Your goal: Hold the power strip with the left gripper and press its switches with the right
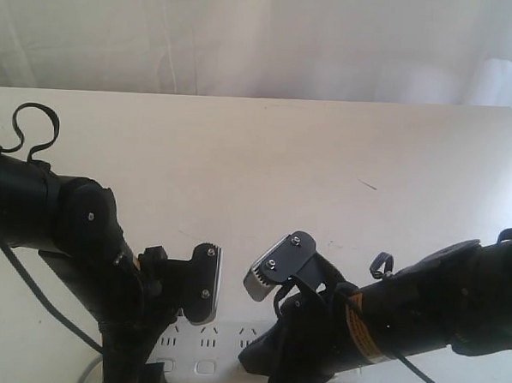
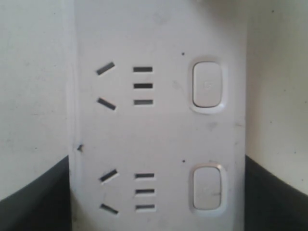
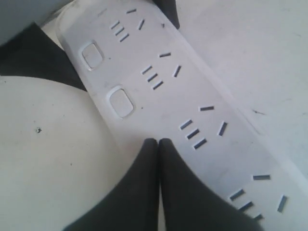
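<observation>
The white power strip (image 1: 218, 340) lies at the table's near edge, mostly hidden under both arms. My left gripper (image 1: 200, 313) straddles its width. In the left wrist view the dark fingers (image 2: 33, 197) sit against both long edges of the power strip (image 2: 159, 134), with two switches (image 2: 207, 85) in sight between them. My right gripper (image 1: 260, 284) is shut with nothing in it. Its tips (image 3: 159, 142) are over the power strip (image 3: 192, 96), just past the second visible switch (image 3: 120, 101) in the row. Whether they touch the strip cannot be seen.
The pale table (image 1: 326, 169) stretches back to a white curtain (image 1: 264, 37). A black cable loop (image 1: 36, 128) rises from the left arm. The grey cord (image 1: 87, 373) leaves the strip at the lower left. A small dark mark (image 1: 368, 184) is on the tabletop.
</observation>
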Robot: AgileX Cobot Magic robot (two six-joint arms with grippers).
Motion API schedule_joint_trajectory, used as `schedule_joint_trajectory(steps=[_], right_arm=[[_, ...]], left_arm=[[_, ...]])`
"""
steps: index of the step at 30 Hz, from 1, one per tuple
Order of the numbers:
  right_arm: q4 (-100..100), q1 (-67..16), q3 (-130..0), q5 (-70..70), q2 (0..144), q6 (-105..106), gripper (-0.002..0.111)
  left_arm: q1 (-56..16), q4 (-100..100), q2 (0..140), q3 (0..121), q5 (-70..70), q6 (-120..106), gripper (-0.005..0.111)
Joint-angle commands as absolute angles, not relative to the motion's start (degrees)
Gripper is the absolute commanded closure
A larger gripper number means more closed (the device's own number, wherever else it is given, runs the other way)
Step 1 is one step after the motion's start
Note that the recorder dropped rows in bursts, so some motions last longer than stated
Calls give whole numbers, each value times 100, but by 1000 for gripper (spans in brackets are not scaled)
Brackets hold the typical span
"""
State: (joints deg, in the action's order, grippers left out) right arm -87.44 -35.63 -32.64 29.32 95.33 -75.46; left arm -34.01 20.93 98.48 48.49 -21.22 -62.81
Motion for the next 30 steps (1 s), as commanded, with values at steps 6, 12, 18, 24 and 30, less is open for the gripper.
schedule_joint_trajectory(steps=[6,12,18,24,30], right_arm=[[-8837,-3556,-3258,2816,10040,-7459,108],[-8936,-3556,-3258,2794,10069,-7459,108],[-8936,-3556,-3258,3190,9798,-7276,108],[-9259,-3556,-3258,2704,8811,-7790,108],[-9995,-3556,-3053,2246,8244,-9026,108]], left_arm=[[-3394,2052,9939,4809,-2228,-6293,107],[-3394,2052,9939,4809,-2204,-6288,107],[-3394,2052,9939,4809,-2204,-6288,107],[-3394,2052,9939,4809,-2227,-6288,107],[-3394,1923,9939,4809,-2403,-6288,107]])
